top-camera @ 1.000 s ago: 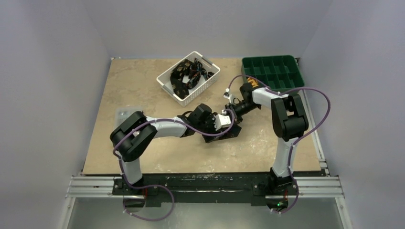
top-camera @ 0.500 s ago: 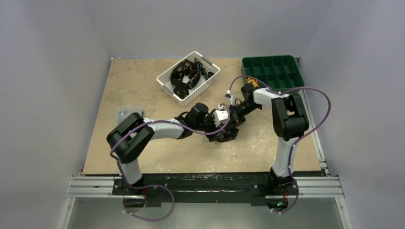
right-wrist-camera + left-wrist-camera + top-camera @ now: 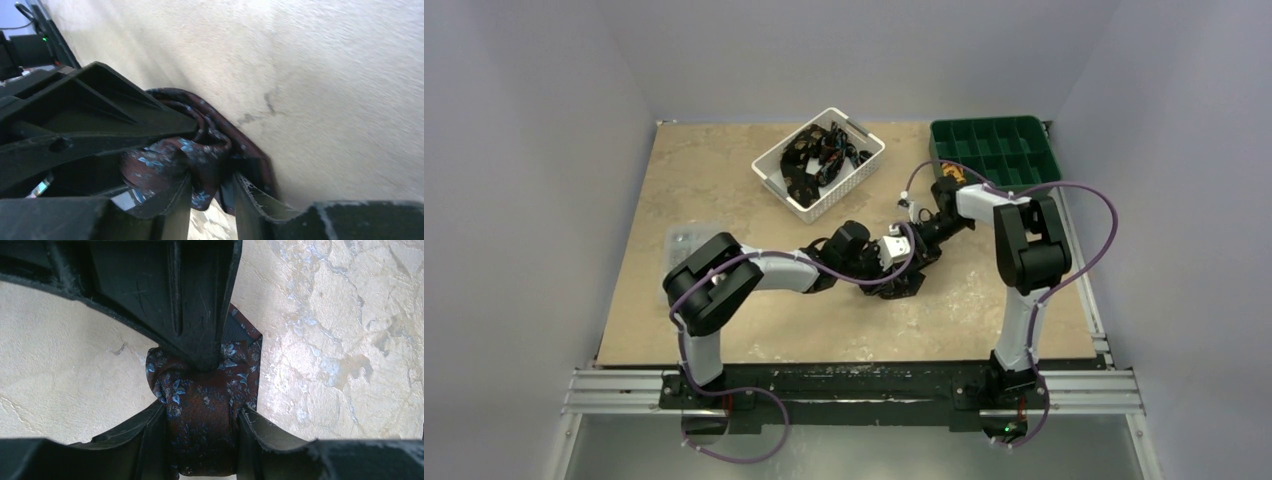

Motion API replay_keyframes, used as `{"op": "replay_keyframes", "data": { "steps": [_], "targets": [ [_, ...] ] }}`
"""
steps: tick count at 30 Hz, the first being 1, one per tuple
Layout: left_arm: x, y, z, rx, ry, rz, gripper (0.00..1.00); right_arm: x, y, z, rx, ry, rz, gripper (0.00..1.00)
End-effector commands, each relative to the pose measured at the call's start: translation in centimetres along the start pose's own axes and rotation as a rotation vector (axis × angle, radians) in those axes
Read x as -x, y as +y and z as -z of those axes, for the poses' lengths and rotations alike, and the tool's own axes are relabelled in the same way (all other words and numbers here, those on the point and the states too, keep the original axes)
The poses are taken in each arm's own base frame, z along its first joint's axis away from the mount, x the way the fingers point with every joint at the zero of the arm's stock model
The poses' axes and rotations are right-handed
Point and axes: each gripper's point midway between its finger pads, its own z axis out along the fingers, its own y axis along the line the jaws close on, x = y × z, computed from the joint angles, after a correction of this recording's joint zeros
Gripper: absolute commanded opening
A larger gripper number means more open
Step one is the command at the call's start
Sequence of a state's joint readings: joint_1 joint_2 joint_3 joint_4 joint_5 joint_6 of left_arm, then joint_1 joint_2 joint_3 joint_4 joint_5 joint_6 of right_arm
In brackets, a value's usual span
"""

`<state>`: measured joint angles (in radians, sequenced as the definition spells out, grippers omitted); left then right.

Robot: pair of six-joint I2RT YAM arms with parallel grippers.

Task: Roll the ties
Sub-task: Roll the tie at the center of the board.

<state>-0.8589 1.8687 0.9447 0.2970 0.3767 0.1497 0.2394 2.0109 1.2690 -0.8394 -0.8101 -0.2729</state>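
One tie (image 3: 902, 288), dark brown-black with pale blue marks, is bunched into a small roll at mid-table. My left gripper (image 3: 892, 272) is shut on it. In the left wrist view the roll (image 3: 202, 410) sits squeezed between the two fingers of the left gripper (image 3: 202, 440), just above the table. My right gripper (image 3: 912, 252) meets it from the far right. In the right wrist view a fold of the tie (image 3: 200, 155) lies between the opening fingers of the right gripper (image 3: 212, 205). More ties (image 3: 816, 158) lie tangled in a white basket (image 3: 781, 195).
A green compartment tray (image 3: 989, 122) stands at the back right corner, behind the right arm. The white basket is just behind the two grippers. The left arm lies low across the middle of the beige table (image 3: 724, 330).
The two grippers have both shifted slightly over the tie roll. The left wrist has turned and its elbow has shifted slightly. The roll stays at mid-table.
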Motion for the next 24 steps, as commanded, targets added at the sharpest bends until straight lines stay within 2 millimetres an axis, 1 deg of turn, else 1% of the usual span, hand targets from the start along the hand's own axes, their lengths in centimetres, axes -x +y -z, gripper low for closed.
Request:
{"op": "replay_keyframes", "data": {
  "steps": [1, 3, 4, 6, 8, 10, 11, 13, 18, 21, 24],
  "targets": [
    [-2.7, 0.3, -0.1, 0.036, 0.085, 0.022, 0.16, -1.2, -1.7, 2.2, -0.05, 0.034, 0.009, 0.39],
    [-3.8, 0.3, 0.0, 0.048, 0.113, 0.041, 0.08, -0.9, -1.6, 4.2, -0.033, 0.0, -0.015, 0.39],
    [-4.1, 0.3, 0.0, 0.049, 0.121, 0.051, 0.06, -1.0, -1.5, 4.8, -0.029, -0.006, -0.025, 0.38],
    [-4.5, 0.4, 0.0, 0.06, 0.129, 0.076, 0.04, -1.4, -1.5, 5.3, -0.039, 0.0, -0.039, 0.33],
    [-4.6, 0.4, -0.1, 0.064, 0.13, 0.088, 0.03, -1.6, -1.6, 5.0, -0.055, 0.002, -0.046, 0.25],
    [-4.2, 0.5, -0.1, 0.073, 0.119, 0.098, 0.02, -1.5, -1.9, 4.2, -0.076, 0.006, -0.054, 0.18],
    [-4.1, 0.8, -0.1, 0.078, 0.115, 0.109, 0.02, -1.3, -2.1, 3.9, -0.083, 0.004, -0.058, 0.16],
    [-3.7, 1.1, -0.1, 0.083, 0.106, 0.122, 0.01, -0.8, -2.4, 3.1, -0.097, -0.003, -0.062, 0.13],
    [-2.9, 1.1, 0.0, 0.071, 0.085, 0.121, 0.02, -0.1, -3.2, 1.6, -0.127, 0.013, -0.06, 0.08],
    [-2.3, 1.3, 0.2, 0.075, 0.061, 0.117, 0.02, -0.8, -4.1, 0.8, -0.189, 0.053, -0.063, 0.04],
    [-0.7, 0.8, 0.9, 0.057, -0.013, 0.07, 0.02, -1.8, -5.6, 0.3, -0.244, 0.091, -0.09, 0.01]
  ]
}}
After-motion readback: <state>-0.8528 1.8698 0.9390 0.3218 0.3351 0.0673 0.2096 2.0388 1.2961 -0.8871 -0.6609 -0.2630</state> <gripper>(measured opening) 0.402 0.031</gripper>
